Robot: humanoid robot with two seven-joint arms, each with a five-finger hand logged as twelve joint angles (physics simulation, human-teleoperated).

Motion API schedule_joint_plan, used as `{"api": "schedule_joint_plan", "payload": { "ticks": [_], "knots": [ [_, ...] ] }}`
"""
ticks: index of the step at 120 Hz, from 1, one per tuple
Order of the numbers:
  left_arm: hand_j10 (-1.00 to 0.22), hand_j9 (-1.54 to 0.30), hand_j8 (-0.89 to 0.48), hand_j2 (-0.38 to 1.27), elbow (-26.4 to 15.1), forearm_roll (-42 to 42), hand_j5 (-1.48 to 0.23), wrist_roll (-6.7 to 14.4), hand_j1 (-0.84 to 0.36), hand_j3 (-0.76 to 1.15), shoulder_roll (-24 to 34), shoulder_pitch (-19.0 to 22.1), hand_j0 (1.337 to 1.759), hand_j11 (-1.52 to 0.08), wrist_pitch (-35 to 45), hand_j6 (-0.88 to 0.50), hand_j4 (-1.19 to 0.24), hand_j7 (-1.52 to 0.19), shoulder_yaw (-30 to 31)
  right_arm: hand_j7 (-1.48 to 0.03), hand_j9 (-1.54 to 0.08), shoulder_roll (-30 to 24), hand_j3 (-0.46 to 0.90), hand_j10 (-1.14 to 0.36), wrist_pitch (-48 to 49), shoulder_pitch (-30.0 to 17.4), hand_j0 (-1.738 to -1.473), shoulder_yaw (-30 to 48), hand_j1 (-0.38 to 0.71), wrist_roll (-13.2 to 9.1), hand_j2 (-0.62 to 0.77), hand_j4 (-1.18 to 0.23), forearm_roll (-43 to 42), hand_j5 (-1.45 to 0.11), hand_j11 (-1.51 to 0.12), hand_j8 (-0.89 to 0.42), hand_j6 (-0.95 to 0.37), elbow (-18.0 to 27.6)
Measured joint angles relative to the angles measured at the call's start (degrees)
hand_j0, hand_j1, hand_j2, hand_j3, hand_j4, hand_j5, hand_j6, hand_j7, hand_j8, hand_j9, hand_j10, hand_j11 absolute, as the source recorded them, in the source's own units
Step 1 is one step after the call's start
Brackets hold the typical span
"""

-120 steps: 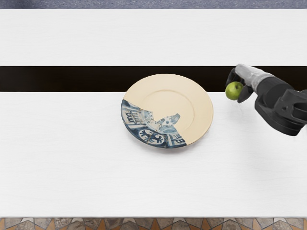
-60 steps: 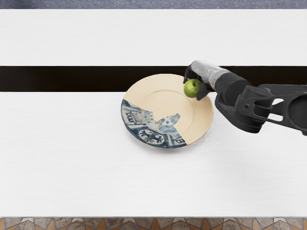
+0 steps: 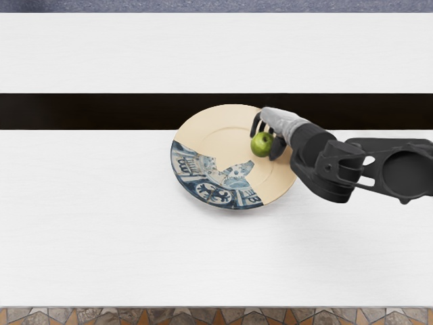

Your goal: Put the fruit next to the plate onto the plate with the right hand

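The fruit (image 3: 262,143) is seen small, round and glossy green, with no long axis to be made out. It is clasped in the right hand (image 3: 273,133) over the plate's (image 3: 203,123) right half; contact cannot be judged. The plate is carried by the white tabletop (image 3: 101,223).
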Motion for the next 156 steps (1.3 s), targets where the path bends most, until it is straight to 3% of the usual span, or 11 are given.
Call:
{"api": "schedule_joint_plan", "payload": {
  "ticks": [19,30,45,56,69,94,118,156],
  "knots": [
    [0.0,0.0,0.0,0.0,0.0,0.0,0.0,0.0,0.35,0.0,0.0,0.0,1.658,0.0,0.0,0.0,0.0,0.0,0.0,-0.41,-0.42,0.32,0.0,-0.3,-1.19,-0.15,-1.654,0.36,-0.1,0.0,0.02,-0.25,0.03,-0.43,-0.42,-0.24,-0.2,-1.36],
    [0.0,0.0,0.0,0.0,0.0,0.0,0.0,0.0,0.35,0.0,0.0,0.0,1.658,0.0,0.0,0.0,0.0,0.0,0.0,-0.27,-0.28,0.26,0.0,-0.2,-1.37,-0.1,-1.656,1.6,-0.18,-0.01,0.01,-0.17,0.16,-0.29,-0.28,-0.17,-0.14,-1.55],
    [0.0,0.0,0.0,0.0,0.0,0.0,0.0,0.0,0.35,0.0,0.0,0.0,1.658,0.0,0.0,0.0,0.0,0.0,0.01,-0.16,-0.17,-1.57,0.0,-0.12,-0.25,-3.33,-1.657,12.25,-0.24,-0.01,0.01,-0.1,0.65,-0.17,-0.17,-0.1,-0.09,-0.05],
    [0.0,0.0,0.0,0.0,0.0,-0.01,0.0,0.0,0.35,0.0,0.0,0.0,1.658,0.0,0.0,0.0,0.0,0.0,0.01,-0.12,-0.12,-3.68,0.0,-0.09,6.95,-10.14,-1.657,26.64,-0.27,-0.01,0.0,-0.08,1.33,-0.12,-0.12,-0.08,-0.07,1.78],
    [0.0,0.0,0.0,0.0,0.0,-0.01,0.0,0.0,0.35,0.0,0.0,0.0,1.658,0.0,0.0,0.0,0.0,0.0,0.01,-0.08,-0.09,-5.43,0.0,-0.06,23.49,-19.02,-1.658,46.13,-0.29,-0.01,0.0,-0.06,7.43,-0.09,-0.09,-0.06,-0.05,2.3],
    [0.0,0.0,0.0,0.0,0.0,-0.02,0.0,0.0,0.35,0.0,0.0,0.0,1.658,0.0,0.0,0.0,0.0,0.0,0.0,-0.05,-0.05,-8.29,0.0,-0.04,42.44,-28.96,-1.658,64.92,-0.31,-0.01,0.0,-0.04,22.09,-0.05,-0.05,-0.04,-0.04,0.51],
    [0.0,0.0,0.0,0.0,0.0,0.0,0.0,0.0,0.35,0.0,0.0,0.0,1.658,0.0,0.0,0.0,0.0,0.0,0.0,-0.04,-0.04,-10.55,0.0,-0.03,52.84,-33.42,-1.658,70.42,-0.31,-0.01,0.0,-0.03,29.66,-0.04,-0.04,-0.03,-0.03,-2.81],
    [0.0,0.0,0.0,0.0,0.0,0.0,0.0,0.0,0.35,0.0,0.0,-0.14,1.658,0.0,0.0,0.0,0.0,0.0,0.0,-0.03,-0.03,-11.4,0.0,-0.03,55.31,-34.91,-1.658,71.12,-0.32,-0.01,0.0,-0.03,31.85,-0.04,-0.03,-0.03,-0.03,-4.7]
  ]
}}
